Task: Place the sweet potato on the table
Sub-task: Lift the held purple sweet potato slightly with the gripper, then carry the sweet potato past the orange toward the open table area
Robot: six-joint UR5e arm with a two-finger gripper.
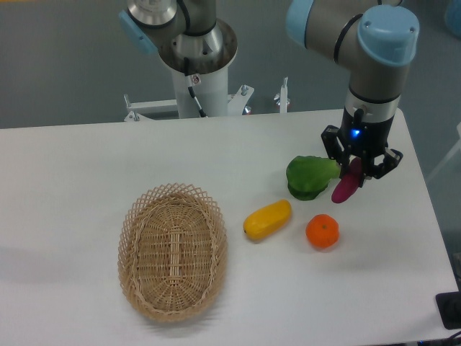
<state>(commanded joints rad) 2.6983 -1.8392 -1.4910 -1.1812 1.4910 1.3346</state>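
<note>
The wicker basket (pixel 173 250) lies toward the front edge of the table (pixel 65 173), with bare white top stretching to its left. Right of it come the yellow fruit (pixel 267 220) and the orange (pixel 322 231), apart from each other. Behind them sits a green vegetable (pixel 308 176). Near the right edge the gripper (pixel 354 174) has its jaws closed on the sweet potato (pixel 346 184), tilted, high above the table.
</note>
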